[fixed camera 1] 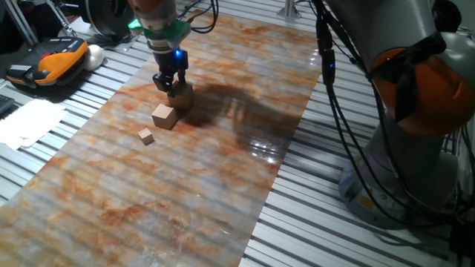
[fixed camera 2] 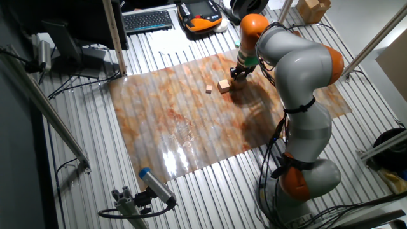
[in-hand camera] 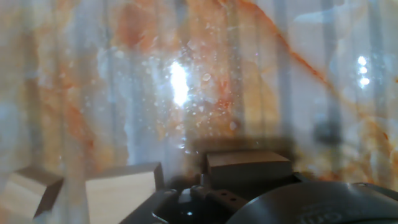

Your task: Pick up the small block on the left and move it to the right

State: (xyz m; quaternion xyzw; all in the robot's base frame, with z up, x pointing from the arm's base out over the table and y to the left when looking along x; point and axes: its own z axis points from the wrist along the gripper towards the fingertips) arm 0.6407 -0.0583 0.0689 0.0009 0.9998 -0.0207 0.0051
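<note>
The small block point(fixed camera 1: 183, 96) is the largest of three tan wooden cubes and rests on the marbled mat point(fixed camera 1: 223, 170). My gripper point(fixed camera 1: 170, 87) is low over it, fingers down at its top left side. The fingers have closed on it. In the other fixed view the gripper point(fixed camera 2: 238, 74) stands just right of the cubes, and the small block shows in shadow just below its fingers. In the hand view a shadowed block point(in-hand camera: 249, 167) lies right in front of the gripper body.
A middle-sized cube point(fixed camera 1: 165, 116) and the tiniest cube point(fixed camera 1: 146, 136) lie in a row toward the front left of the small block. The arm's base point(fixed camera 1: 415, 141) and cables stand on the right. An orange pendant point(fixed camera 1: 48, 63) and papers point(fixed camera 1: 30, 122) lie off the mat at the left.
</note>
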